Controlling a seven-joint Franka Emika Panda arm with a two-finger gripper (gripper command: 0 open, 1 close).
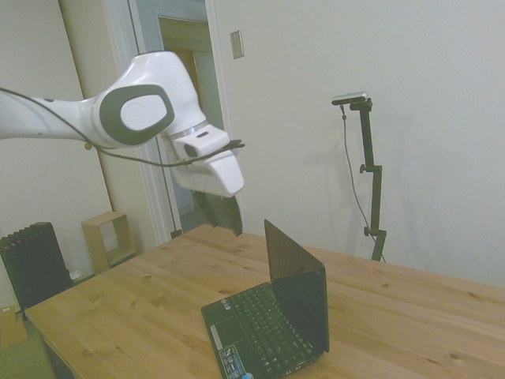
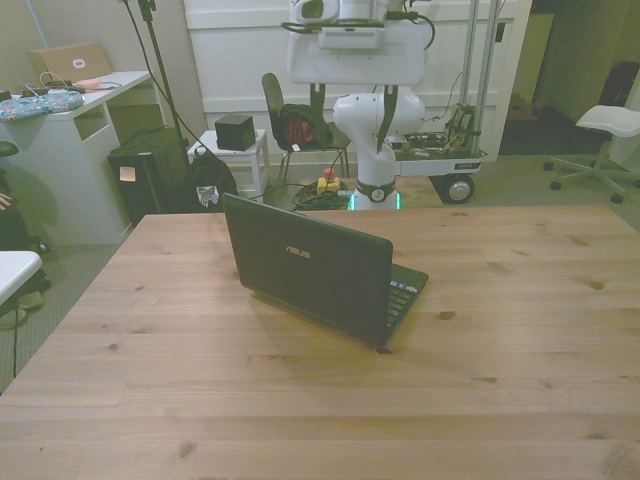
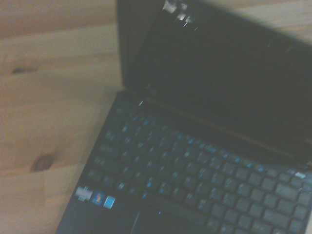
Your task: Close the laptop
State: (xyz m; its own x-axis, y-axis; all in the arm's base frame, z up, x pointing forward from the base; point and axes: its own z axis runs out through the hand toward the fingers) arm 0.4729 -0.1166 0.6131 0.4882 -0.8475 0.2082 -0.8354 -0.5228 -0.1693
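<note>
The laptop (image 2: 310, 265) is a small black netbook that stands open on the wooden table (image 2: 500, 330), with its lid upright. In the side view the laptop (image 1: 272, 316) shows its black keyboard and dark screen. My gripper (image 2: 351, 118) hangs high above the table's far edge, behind and above the lid, with its two dark fingers wide apart and nothing between them. From the side, the gripper (image 1: 223, 219) sits up and to the left of the lid's top edge, not touching it. The wrist view holds the laptop (image 3: 204, 161), blurred, with coloured stickers (image 3: 95, 197) on its palm rest.
Beyond the table stand a dark chair (image 2: 300, 125) and a black box on a small white table (image 2: 235, 132). A white desk (image 2: 70, 110) is at the front view's left and an office chair (image 2: 615, 120) at its right. A radiator (image 1: 31, 260) and a wooden shelf box (image 1: 106, 237) stand by the wall.
</note>
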